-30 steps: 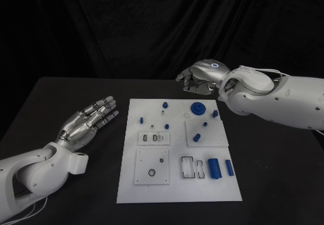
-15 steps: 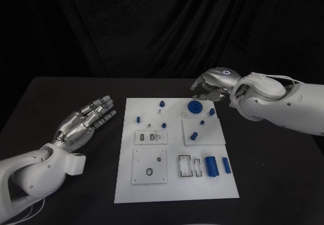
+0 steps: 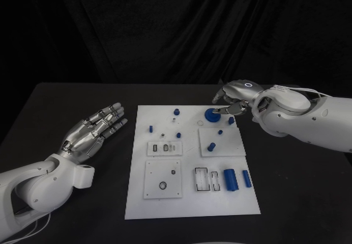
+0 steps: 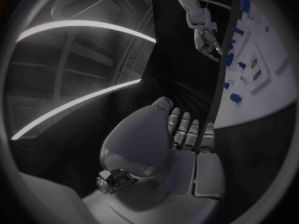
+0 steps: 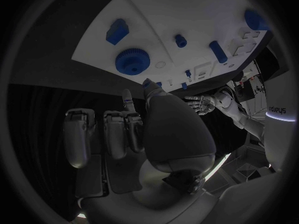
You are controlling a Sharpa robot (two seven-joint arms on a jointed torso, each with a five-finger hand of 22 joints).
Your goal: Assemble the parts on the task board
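**Right hand over the blue gear at the far edge of the board**

I take the blue gear [image 3: 211, 116] as my landmark: it lies flat near the far edge of the task board [image 3: 191, 203], its axis pointing up from the plate. My right hand [image 3: 233, 96] hangs just beyond and slightly outboard of the gear, fingers curled downward toward it. In the right wrist view the gear [image 5: 132, 61] sits just past the fingertips [image 5: 127, 100], apart from them, so I judge the hand empty, its fingers bent in but closed on nothing. The coming move, as I read it, is a short reach toward the robot and down onto the gear.

My left hand [image 3: 93, 132] lies well away from the gear, off the board's far-left side, flat, fingers spread, holding nothing. The right hand is plainly nearer.
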